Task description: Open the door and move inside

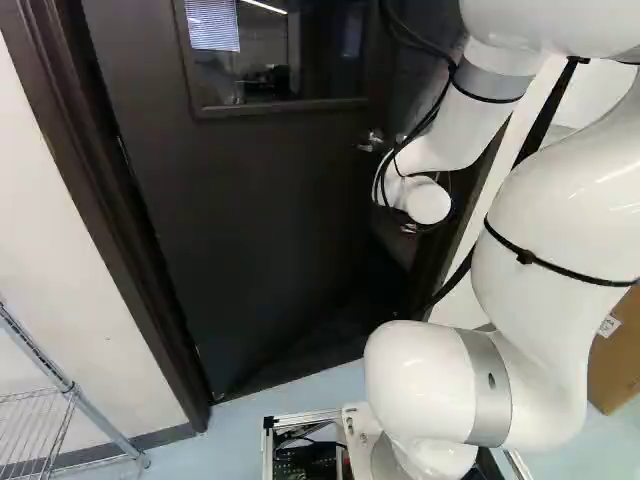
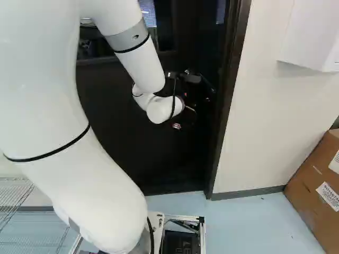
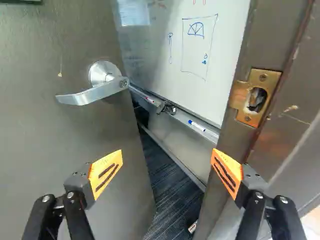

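Standing ajar away from the arm, the dark door (image 1: 250, 200) is showing an opening between its free edge and the door frame (image 2: 225, 116). In the wrist view, this opening is running ahead of the gripper (image 2: 176, 126), and it is looking narrower down at the floor than up high. The two fingers are standing spread well apart, with their orange pads (image 3: 107, 172) facing each other across the gap. One finger is showing against the door's face, near its free edge, while the other is showing against the frame. The lever handle (image 3: 82, 97) is sitting ahead of the finger on the door's side, close to the free edge, and its lever is pointing away from the opening. On the frame's edge, across from the handle, a brass strike plate (image 3: 265, 80) is showing. Beyond the opening, a whiteboard (image 3: 195, 60) is standing, with markers lying on its tray (image 3: 172, 115), and dark striped carpet (image 3: 170, 180) is stretching below. On the near side, a wire rack (image 1: 75, 395) is standing beside the hinge side, and a cardboard box (image 2: 312, 185) is resting near the wall, apart from the frame's other side.
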`<state>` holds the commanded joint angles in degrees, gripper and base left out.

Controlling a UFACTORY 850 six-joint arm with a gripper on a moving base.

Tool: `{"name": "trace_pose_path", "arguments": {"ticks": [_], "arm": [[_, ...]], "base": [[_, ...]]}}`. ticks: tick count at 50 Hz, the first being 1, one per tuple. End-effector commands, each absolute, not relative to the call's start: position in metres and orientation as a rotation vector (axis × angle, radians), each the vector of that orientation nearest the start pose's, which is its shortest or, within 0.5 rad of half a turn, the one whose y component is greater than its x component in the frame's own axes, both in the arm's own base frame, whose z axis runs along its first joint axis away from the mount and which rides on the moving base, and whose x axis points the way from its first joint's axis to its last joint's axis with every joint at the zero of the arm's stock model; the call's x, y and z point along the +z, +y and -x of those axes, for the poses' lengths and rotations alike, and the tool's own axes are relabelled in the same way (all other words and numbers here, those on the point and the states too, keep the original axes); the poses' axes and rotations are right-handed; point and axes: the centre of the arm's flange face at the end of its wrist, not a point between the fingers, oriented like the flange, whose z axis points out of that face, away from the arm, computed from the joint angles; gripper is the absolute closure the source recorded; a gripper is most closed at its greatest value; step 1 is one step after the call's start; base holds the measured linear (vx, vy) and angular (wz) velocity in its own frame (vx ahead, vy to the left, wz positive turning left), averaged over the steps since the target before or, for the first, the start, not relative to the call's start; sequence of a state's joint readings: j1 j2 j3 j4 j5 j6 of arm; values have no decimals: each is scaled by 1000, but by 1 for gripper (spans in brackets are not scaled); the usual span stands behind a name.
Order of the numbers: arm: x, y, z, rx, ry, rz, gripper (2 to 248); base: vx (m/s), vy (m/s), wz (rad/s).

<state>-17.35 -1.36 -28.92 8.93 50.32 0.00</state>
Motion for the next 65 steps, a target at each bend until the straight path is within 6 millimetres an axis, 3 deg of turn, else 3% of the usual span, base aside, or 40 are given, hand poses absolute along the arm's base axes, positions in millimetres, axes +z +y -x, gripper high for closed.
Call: {"name": "trace_pose_path", "arguments": {"ticks": [65], "arm": [[426, -138, -404, -2087, 651, 2553, 3]], "base": [[68, 50, -11]]}}
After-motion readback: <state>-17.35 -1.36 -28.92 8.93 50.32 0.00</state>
